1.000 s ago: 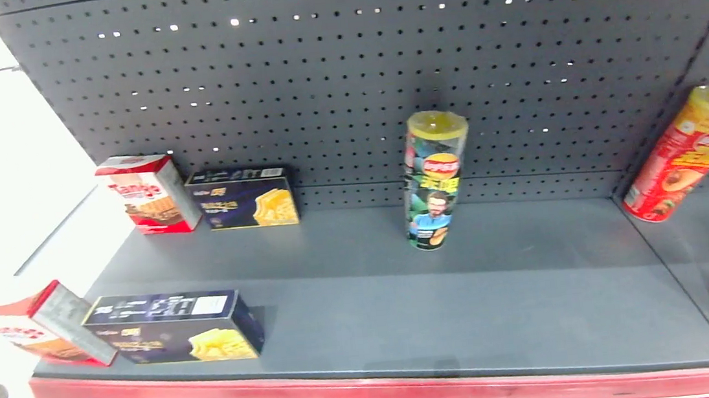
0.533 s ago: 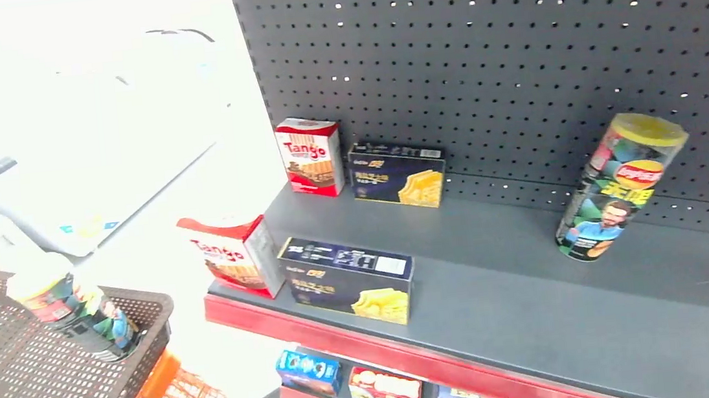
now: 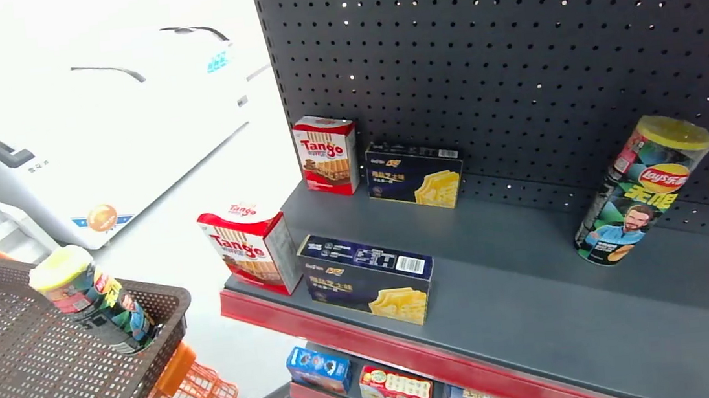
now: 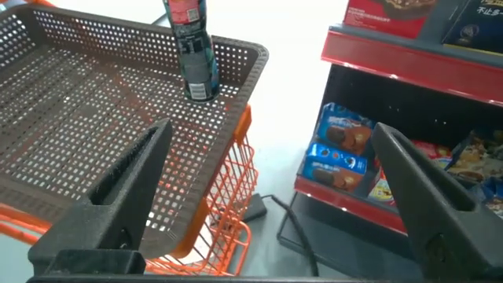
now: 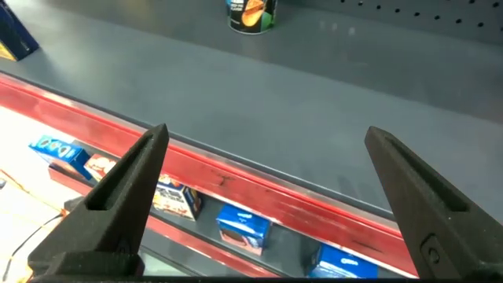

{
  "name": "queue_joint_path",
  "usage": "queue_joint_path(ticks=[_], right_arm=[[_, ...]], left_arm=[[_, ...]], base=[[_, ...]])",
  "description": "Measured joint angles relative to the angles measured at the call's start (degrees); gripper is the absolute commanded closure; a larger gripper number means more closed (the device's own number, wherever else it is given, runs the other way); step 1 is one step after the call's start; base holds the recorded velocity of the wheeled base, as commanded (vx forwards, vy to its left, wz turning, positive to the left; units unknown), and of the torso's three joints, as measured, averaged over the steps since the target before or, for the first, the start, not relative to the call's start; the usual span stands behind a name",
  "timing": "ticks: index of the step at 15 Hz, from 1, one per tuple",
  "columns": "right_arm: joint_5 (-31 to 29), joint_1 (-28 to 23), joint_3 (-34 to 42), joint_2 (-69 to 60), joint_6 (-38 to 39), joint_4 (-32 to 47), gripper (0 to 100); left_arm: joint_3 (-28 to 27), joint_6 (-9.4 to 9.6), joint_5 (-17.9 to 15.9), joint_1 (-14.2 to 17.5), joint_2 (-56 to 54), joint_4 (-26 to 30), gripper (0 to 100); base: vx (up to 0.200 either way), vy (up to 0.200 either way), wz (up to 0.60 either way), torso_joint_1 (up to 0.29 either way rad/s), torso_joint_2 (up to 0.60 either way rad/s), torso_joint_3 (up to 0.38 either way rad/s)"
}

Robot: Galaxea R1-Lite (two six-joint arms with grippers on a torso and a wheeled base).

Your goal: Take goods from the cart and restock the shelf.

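Left gripper [image 4: 271,132] and right gripper [image 5: 265,135], fingers spread, hold nothing. Fetching step, seemingly: the left must next straddle the chip can [image 3: 94,301] in the cart basket [image 3: 6,362].

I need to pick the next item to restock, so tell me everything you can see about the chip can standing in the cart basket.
The chip can is a tall, slim tube with a pale yellow lid and a glossy printed wrap in red, yellow, dark and blue-green, bearing a printed figure. It stands upright, lid up, on the mesh floor of the dark perforated basket, in the corner nearest the shelf. It looks intact and closed. Whether it touches the basket wall I cannot tell.
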Motion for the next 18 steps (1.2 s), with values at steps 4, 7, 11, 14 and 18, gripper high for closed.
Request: queue_joint_path(ticks=[4,7,11,14,18], right_arm=[[0.0,0.0,0.0,0.0,0.0,-0.1,0],[0.0,0.0,0.0,0.0,0.0,-0.1,0],[0.0,0.0,0.0,0.0,0.1,-0.1,0],[0.0,0.0,0.0,0.0,0.1,-0.1,0],[0.0,0.0,0.0,0.0,0.1,-0.1,0]], left_arm=[[0.0,0.06,0.2,0.0,0.0,-0.1,0],[-4.6,2.32,0.3,0.0,0.7,0.7,0],[-14.5,3.85,3.6,0.9,13.8,3.2,0],[-19.5,3.99,5.0,1.4,29.4,-1.0,0],[-21.6,2.28,5.8,5.3,49.7,-13.5,0]], base=[[0.000,0.000,0.00,0.000,0.00,0.000],[0.000,0.000,0.00,0.000,0.00,0.000],[0.000,0.000,0.00,0.000,0.00,0.000],[0.000,0.000,0.00,0.000,0.00,0.000],[0.000,0.000,0.00,0.000,0.00,0.000]])
